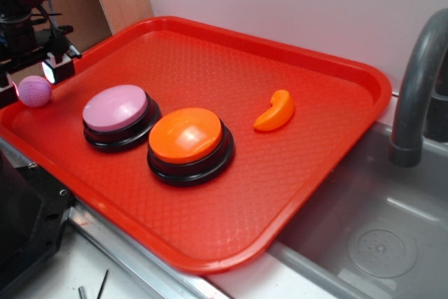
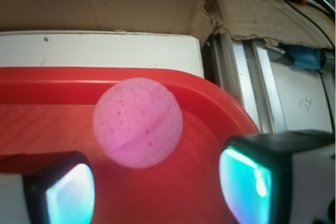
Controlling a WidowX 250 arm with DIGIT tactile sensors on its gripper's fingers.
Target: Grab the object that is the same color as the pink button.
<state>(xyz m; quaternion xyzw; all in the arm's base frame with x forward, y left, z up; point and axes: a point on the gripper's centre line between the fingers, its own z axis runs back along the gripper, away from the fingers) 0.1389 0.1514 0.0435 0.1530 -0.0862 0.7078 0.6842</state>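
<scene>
Right now the two fingers [image 2: 60, 192] of the gripper [image 2: 157, 187] sit apart, with a gap between them. The little pink ball [image 2: 138, 123] is in front of that gap and a bit higher in the wrist view. I cannot see either finger touching it, so the gripper looks open and is holding nothing.

I think the ball is very light, like a toy golf ball. It looks hard, not squishy. It is round, so it may roll or pop out if it is pinched off to one side. The best place to hold it is across its fat middle, one finger on each side. A gentle squeeze should be enough.

The ball is pale pink with lots of tiny dents all over. It is much smaller than the buttons.

In the outside view it [image 1: 34, 91] is at the far left edge of the red tray [image 1: 308, 173], right by the rim. I cannot tell if it rests on the rim or is just above it. The pink button [image 1: 116, 108] is near it and has the same soft pink colour. Beside that one is the orange button [image 1: 186, 136], and the orange curved piece [image 1: 276, 111] lies well apart on the other side.
</scene>
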